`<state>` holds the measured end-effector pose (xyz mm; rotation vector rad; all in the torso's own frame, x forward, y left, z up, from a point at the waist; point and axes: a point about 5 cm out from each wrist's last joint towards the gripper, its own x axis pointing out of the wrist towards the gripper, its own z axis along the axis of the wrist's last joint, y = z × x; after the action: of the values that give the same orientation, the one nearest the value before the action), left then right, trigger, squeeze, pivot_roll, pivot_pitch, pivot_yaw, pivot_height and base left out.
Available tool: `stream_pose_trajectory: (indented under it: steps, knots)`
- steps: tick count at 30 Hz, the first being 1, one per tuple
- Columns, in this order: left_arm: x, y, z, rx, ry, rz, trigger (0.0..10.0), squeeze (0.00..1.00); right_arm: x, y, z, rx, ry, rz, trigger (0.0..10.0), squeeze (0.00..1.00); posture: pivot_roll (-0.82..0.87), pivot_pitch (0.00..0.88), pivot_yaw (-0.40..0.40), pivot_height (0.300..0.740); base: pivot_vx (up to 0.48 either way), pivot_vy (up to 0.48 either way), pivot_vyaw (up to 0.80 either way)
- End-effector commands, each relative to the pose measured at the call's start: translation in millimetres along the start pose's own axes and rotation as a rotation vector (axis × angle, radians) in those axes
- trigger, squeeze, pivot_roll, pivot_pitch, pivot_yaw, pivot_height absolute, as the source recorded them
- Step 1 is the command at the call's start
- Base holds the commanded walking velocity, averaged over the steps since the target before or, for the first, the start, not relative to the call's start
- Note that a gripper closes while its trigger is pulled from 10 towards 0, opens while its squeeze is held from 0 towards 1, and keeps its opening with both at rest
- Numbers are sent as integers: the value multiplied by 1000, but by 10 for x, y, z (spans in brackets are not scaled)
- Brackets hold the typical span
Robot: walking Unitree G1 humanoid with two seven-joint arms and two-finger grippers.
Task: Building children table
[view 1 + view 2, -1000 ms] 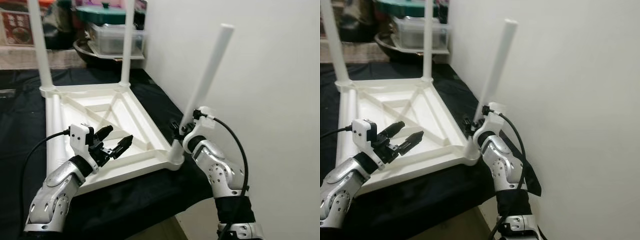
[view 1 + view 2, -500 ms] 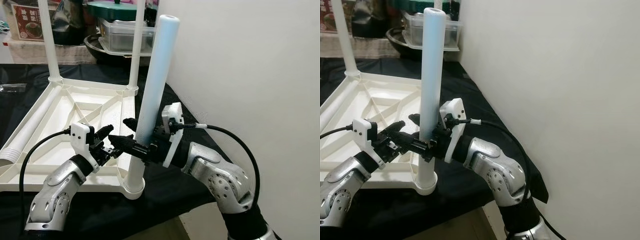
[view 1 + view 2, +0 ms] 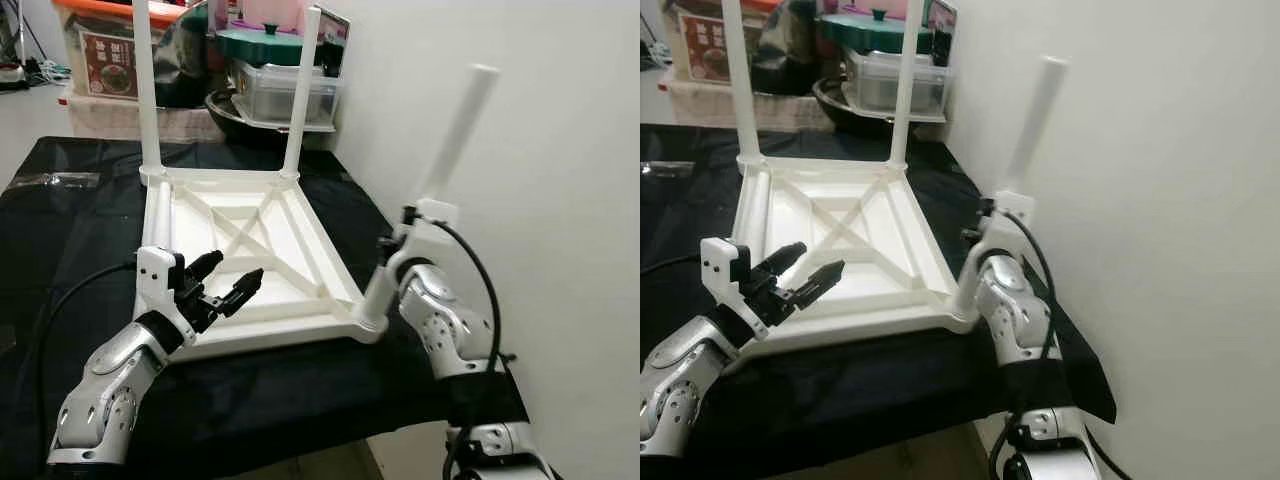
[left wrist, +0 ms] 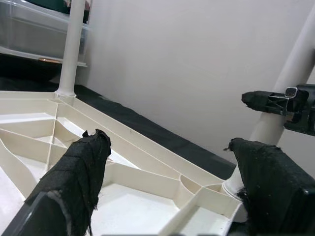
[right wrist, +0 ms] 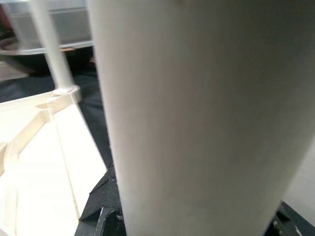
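A white children's table top (image 3: pixel 305 240) lies upside down on a black cloth. Two white legs (image 3: pixel 298 95) stand upright in its far corners. A third leg (image 3: pixel 452 135) sits in the near right corner socket (image 3: pixel 368 322) and leans toward the wall. My right gripper (image 3: pixel 392 245) is shut on this leg low down; the leg (image 5: pixel 197 123) looms close in the right wrist view. My left gripper (image 3: pixel 240 265) hovers open over the near left part of the top, holding nothing. A loose leg (image 3: pixel 158 215) seems to lie along the left rim.
A white wall (image 3: pixel 560 200) stands close on the right. Clear plastic boxes and a green-lidded pot (image 3: pixel 272 70) are stacked behind the table top. The cloth's front edge (image 3: pixel 250 440) runs just below my arms. A small plastic bag (image 3: pixel 55 180) lies far left.
The camera has swung, so the whole scene has shifted. My right gripper stays on the corner leg, which leans toward the wall as it did a second ago. The left gripper stays open.
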<state>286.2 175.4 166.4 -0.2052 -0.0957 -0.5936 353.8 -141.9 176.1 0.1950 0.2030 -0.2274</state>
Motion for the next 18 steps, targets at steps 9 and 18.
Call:
stream_pose_trajectory:
  steps: [9, 18]
  knots:
    - [41, -30, -23, -3, 16, -22, 10000, 0, -83, 279, -167, 40, 77, 303, 10000, 565, 140, 0, -183, 740, 0, 0, 0]
    - [35, -25, -31, -1, 20, -23, 10000, 0, -556, 656, 305, 44, -190, 968, 10000, 0, 139, 0, -181, 740, 0, 0, 0]
